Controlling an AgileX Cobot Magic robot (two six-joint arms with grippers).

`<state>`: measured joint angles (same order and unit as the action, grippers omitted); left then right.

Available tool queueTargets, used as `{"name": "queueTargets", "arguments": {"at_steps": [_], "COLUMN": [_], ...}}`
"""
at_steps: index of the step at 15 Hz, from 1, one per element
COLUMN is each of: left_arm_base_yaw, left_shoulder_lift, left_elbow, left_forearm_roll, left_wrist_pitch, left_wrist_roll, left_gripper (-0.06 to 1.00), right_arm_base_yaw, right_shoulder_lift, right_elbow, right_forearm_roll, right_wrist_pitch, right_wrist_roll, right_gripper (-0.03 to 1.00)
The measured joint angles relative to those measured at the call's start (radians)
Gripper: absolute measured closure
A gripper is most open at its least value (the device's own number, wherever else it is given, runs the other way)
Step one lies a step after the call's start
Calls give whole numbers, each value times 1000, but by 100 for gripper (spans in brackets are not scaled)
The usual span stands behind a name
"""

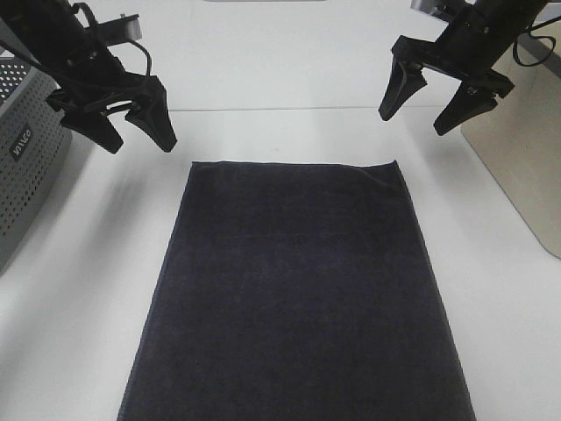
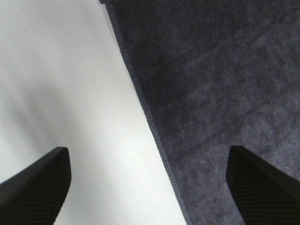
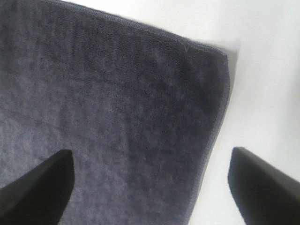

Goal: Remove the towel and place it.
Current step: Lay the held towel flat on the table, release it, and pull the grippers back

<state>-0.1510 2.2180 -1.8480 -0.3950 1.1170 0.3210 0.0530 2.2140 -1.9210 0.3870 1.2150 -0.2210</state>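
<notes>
Towel (image 1: pixel 298 289) flat on bench (image 1: pixel 70 333), centre frame; left fingers (image 1: pixel 154 118), right fingers (image 1: pixel 400 86) spread, empty, upper corners. Pre-grasp, we judge; next, pinch its corners.

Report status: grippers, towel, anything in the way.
Left gripper open, over left edge of towel. Right gripper open, over its corner. Towel flat on table, untouched. Nothing on it; grey basket left, beige bin right.

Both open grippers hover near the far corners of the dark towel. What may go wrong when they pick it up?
The towel lies flat on the table, so a pinch may slide over the hem and catch nothing.
If only the left gripper or the right gripper catches, it would lift skewed.
It is long; its hanging end might snag the grey basket.
</notes>
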Motion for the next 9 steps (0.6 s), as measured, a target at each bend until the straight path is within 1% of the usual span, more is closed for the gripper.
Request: {"name": "queueTargets", "arguments": {"at_steps": [3,5,7,9], "left_arm_base_yaw": [0,0,0,0], "left_shoulder_lift": [96,191,249,285], "left_elbow": [-96,-210,-265,-288], "left_forearm_roll": [0,-11,-19,-58], "left_wrist_pitch": [0,-1,-1,-15], "left_wrist_roll": [3,22,23,25], "left_gripper": [10,10,10,10], "right_arm_base_yaw": [0,-12,-33,-40], "right_shoulder_lift": [82,176,227,257], "right_elbow": [-50,-117,-164,-192], "right_forearm_roll": [0,6,26,29], "right_wrist_pitch": [0,0,0,0], "right_wrist_roll": [1,3,3,3], "right_gripper": [10,10,10,10]}}
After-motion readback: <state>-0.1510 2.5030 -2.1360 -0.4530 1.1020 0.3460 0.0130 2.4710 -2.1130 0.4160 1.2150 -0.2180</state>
